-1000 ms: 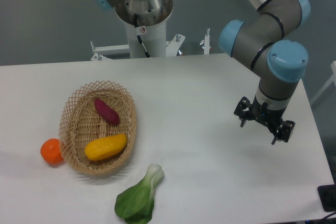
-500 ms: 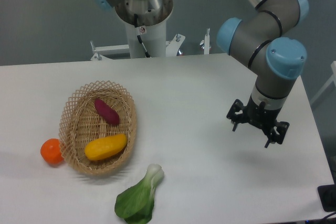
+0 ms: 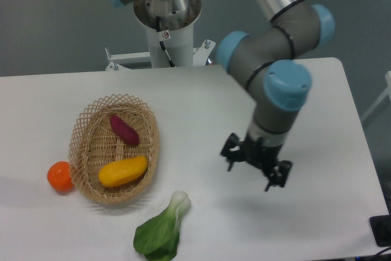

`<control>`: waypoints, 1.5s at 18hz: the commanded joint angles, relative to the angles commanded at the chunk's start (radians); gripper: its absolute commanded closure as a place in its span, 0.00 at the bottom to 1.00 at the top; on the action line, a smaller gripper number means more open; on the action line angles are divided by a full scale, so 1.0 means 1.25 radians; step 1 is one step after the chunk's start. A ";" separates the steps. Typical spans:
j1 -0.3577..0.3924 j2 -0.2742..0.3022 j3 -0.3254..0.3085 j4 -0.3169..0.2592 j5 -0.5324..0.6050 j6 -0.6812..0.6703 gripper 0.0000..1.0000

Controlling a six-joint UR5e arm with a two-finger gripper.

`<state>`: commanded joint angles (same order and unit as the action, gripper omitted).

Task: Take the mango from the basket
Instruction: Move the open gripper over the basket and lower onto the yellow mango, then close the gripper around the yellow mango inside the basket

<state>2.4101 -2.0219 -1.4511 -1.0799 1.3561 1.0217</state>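
The mango (image 3: 123, 171) lay inside the basket (image 3: 87, 128), in the lower part of it, at the lower left of the frame, untouched by the arm.

The white table (image 3: 201, 99) filled most of the picture, running from the left edge to the rounded corner at the upper right. Above it, the UR5e arm (image 3: 278, 35) reached down from the top centre, its silver tube leading into grey joints with light blue caps. Its base column (image 3: 166, 19) stood behind the table's far edge at the upper middle.

The basket, oval and woven with a lattice rim, sat on the table's left half with its long axis running roughly top to bottom. The gripper (image 3: 256, 166) hung over the table right of centre, well apart from the basket, pointing downward with its two black fingers spread apart and nothing between them.

A head of bok choy (image 3: 161, 229) lay on the table at the bottom centre, just below and to the right of the basket, its pale stem end pointing up and to the right, past the basket. The mango rested tilted, its right end a little higher. A dark purple-red sweet potato (image 3: 124, 129) lay in the basket's upper part, apart from the mango. A round orange fruit (image 3: 60, 176) sat on the table against the basket's lower left rim.
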 joint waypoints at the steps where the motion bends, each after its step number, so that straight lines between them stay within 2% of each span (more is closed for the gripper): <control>1: -0.010 0.011 -0.010 0.000 -0.006 0.000 0.00; 5: -0.052 0.063 -0.071 0.006 -0.034 0.010 0.00; 8: -0.098 0.070 -0.125 0.016 -0.033 0.021 0.00; 14: -0.179 0.069 -0.223 0.124 -0.032 0.034 0.00; 19: -0.222 0.058 -0.237 0.129 -0.031 0.032 0.00; 27: -0.237 0.031 -0.243 0.130 -0.028 0.029 0.00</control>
<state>2.1138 -1.9833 -1.7549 -0.9173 1.3207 1.0585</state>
